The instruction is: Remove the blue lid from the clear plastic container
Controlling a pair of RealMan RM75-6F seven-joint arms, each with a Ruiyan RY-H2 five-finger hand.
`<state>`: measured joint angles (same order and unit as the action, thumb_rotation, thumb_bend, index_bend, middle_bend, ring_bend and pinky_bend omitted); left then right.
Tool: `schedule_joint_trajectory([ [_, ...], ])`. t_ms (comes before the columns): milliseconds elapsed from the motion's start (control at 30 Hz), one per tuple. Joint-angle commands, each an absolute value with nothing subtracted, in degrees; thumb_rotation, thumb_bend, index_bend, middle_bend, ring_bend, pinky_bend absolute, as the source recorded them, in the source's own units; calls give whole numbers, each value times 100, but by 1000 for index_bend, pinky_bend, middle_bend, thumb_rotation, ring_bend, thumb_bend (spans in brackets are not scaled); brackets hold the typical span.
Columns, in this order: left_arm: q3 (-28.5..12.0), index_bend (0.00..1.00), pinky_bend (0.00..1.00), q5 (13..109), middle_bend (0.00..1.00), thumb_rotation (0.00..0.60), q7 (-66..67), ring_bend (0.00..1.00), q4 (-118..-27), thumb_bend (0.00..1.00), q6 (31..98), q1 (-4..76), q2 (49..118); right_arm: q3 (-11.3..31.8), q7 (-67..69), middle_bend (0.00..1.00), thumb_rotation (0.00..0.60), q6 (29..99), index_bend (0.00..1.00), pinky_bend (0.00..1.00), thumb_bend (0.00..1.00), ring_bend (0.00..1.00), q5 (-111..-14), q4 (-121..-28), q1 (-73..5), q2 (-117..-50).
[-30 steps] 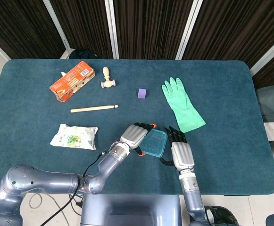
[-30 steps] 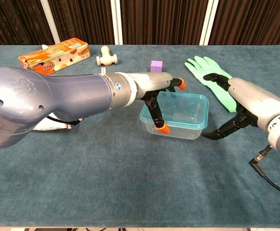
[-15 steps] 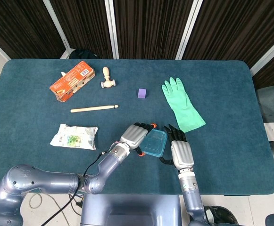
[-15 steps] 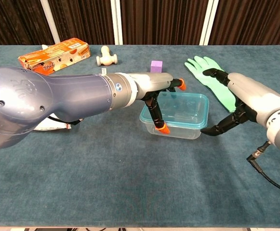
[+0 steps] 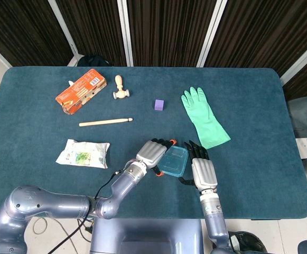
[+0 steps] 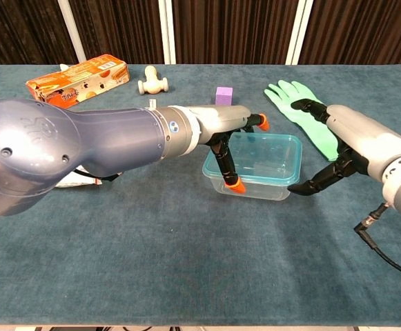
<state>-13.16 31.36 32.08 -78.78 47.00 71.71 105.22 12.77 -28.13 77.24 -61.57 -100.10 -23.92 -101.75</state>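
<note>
While the clear container sits near the table's front edge, the left hand hooks spread, orange-tipped fingers over the blue lid, apparently to pry it; the right hand, fingers curled and apart, brackets the other side, touching or not, I can't tell. Beyond lies a green glove.

Looking down on the blue-green table, the clear plastic container with its blue lid sits near the front edge, between both hands — left hand against its left side, right hand at its right. Further back: a green rubber glove, a small purple cube, a wooden stick, a wooden mallet-looking thing, an orange box — and a snack packet on the left.
</note>
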Motion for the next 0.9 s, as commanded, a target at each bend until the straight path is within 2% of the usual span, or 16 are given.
schedule_joint_trajectory([
  [33, -1288, 97, 329, 3134, 260, 600, 3256, 177, -7858, 237, 4691, 7192, 10530, 1320, -2804, 0, 600, 7723, 0, 0, 238, 0, -6101, -10058, -2398, -10185],
  [900, -1223, 103, 376, 3034, 262, 600, 3454, 205, -7786, 238, 4684, 7289, 10663, 1618, -2832, 0, 600, 7786, 0, 0, 238, 0, -5648, -10356, -2521, -10245],
])
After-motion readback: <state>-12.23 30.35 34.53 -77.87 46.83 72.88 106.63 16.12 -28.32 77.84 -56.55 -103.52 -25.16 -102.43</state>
